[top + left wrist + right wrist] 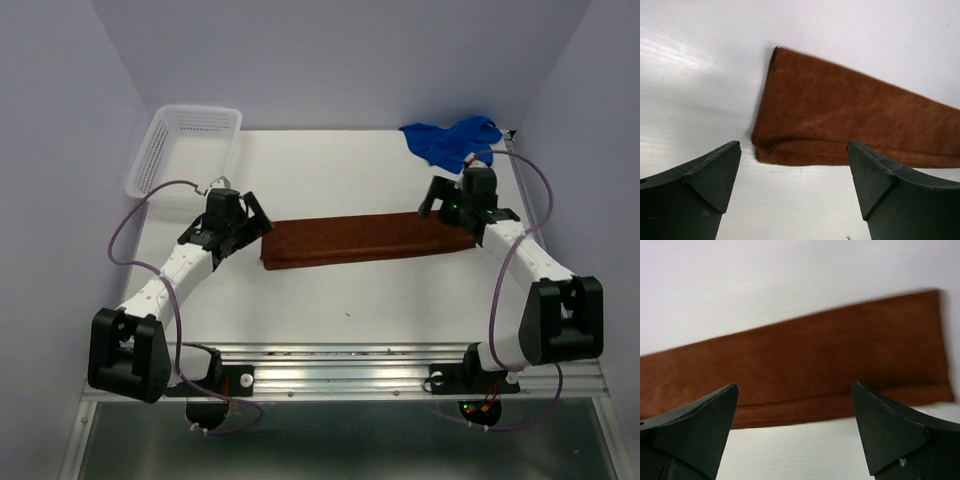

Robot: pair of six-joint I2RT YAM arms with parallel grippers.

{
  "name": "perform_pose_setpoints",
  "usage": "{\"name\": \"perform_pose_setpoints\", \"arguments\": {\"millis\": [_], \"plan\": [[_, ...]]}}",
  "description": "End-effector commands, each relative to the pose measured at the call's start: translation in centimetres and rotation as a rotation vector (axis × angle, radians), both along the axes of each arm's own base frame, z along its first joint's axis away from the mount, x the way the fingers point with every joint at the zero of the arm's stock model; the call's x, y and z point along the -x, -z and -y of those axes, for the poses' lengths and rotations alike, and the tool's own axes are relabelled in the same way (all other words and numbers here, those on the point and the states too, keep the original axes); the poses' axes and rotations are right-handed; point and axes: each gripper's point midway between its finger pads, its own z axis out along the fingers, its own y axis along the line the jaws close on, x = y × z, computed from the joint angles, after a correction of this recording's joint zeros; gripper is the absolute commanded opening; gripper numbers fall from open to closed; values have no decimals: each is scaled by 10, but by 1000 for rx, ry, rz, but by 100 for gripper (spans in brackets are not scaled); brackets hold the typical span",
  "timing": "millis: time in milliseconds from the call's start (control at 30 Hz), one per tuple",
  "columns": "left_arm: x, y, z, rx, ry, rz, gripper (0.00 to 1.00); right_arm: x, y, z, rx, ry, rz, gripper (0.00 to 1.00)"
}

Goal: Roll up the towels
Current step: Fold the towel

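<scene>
A brown towel [365, 240] lies folded into a long narrow strip across the middle of the white table. My left gripper [250, 222] is open and empty just off the strip's left end; in the left wrist view the towel's end [840, 120] lies beyond the spread fingers [715, 172]. My right gripper [455, 207] is open and empty over the strip's right end; in the right wrist view the towel [805, 370] spans the frame past its fingers [875, 425]. A crumpled blue towel [450, 140] lies at the back right.
A white mesh basket [185, 150] stands at the back left corner. Walls close the table on the left, back and right. A metal rail [350, 360] runs along the near edge between the arm bases.
</scene>
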Motion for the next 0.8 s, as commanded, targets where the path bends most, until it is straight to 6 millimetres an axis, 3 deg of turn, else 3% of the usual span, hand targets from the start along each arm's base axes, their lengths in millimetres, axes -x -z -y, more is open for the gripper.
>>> {"name": "perform_pose_setpoints", "arguments": {"millis": [0, 33, 67, 100, 200, 233, 267, 500, 767], "plan": [[-45, -40, 28, 60, 83, 107, 99, -11, -18, -117, -17, -404, 21, 100], [-53, -25, 34, 53, 107, 66, 99, -14, -13, -134, -22, -453, 13, 100], [-68, -36, 41, 61, 122, 98, 99, -14, -11, -151, -17, -519, 22, 100], [-75, -35, 45, 63, 134, 93, 99, -7, -13, -181, -41, -611, 28, 100], [-97, -9, 62, 73, 179, 9, 99, 12, 11, -232, -5, -820, -5, 100], [-99, -3, 67, 75, 189, -6, 99, 17, 9, -241, -2, -841, 0, 100], [-101, 4, 70, 73, 194, -18, 99, 20, 21, -246, 28, -875, -17, 100], [-96, 48, 79, 49, 224, -129, 99, 37, 46, -278, 24, -975, -73, 100], [-86, 70, 72, 21, 213, -184, 99, 60, 67, -280, 27, -1003, -138, 100]]}}
